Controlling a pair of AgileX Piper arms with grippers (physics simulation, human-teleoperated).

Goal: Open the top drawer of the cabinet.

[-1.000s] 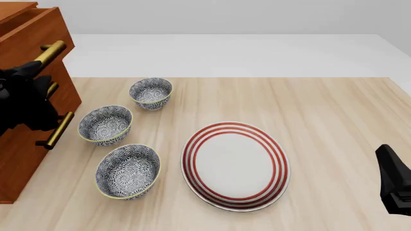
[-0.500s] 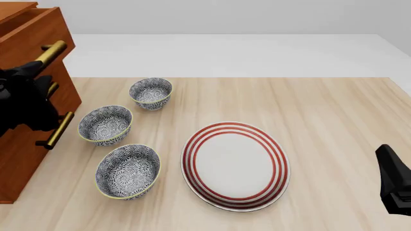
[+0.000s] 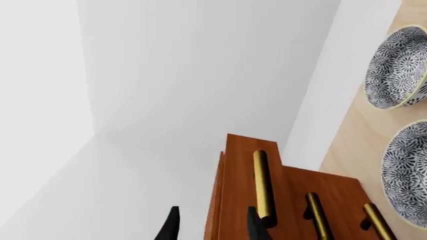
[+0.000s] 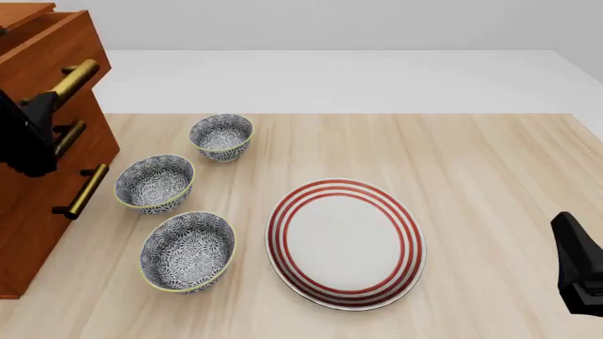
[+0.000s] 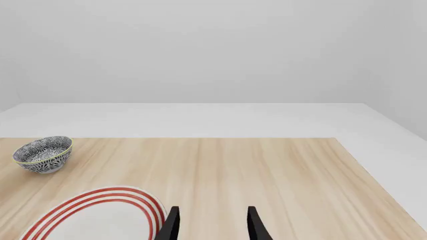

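Now that the left gripper (image 3: 211,226) has lifted away from the brass bar handle (image 4: 73,78) it covered half a second ago, the uppermost reddish-brown wooden drawer (image 4: 52,44) stands pulled out from the tall reddish-brown wooden cabinet (image 4: 38,212) at the table's far left, its front proud of the two lower fronts. In the left wrist view the two black fingertips (image 3: 254,225) are apart with nothing between them; one lies just beside the handle's near end, the other off the drawer's edge. From the front view the dark arm has shrunk to a smaller shape beside the handle. I judge the pull done and this a release. The right gripper (image 5: 211,224) hangs with its fingers apart over the bare wooden tabletop (image 5: 267,170), near the red-ringed white oval plate (image 4: 345,243), taking no part.
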